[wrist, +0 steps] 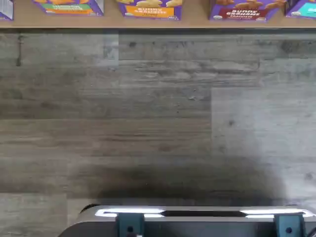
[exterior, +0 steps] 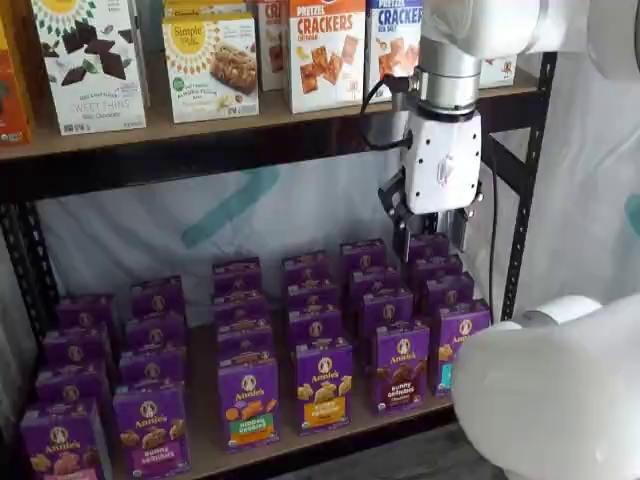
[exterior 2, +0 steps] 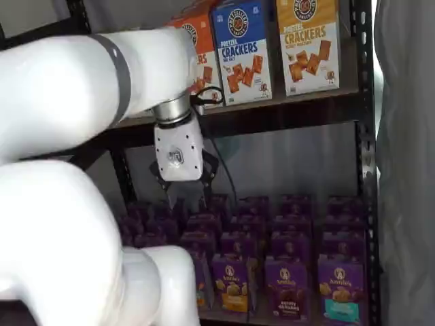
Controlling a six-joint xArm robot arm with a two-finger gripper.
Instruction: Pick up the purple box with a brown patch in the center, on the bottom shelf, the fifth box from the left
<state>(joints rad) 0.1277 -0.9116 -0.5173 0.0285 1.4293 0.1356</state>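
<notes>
Both shelf views show my hand [exterior: 432,236] hanging in front of the rack, above the rows of purple cartons, with its black fingers [exterior: 402,240] spread apart and nothing between them. My target, the purple box [exterior: 402,365], stands upright in the front row of the bottom shelf [exterior: 270,448], dark brown crackers across its middle. An orange-banded carton [exterior: 323,384] stands just beside it on one side and a teal-banded carton [exterior: 457,343] on the other. Wrist view catches only the box fronts along the shelf edge and grey plank floor [wrist: 148,123].
</notes>
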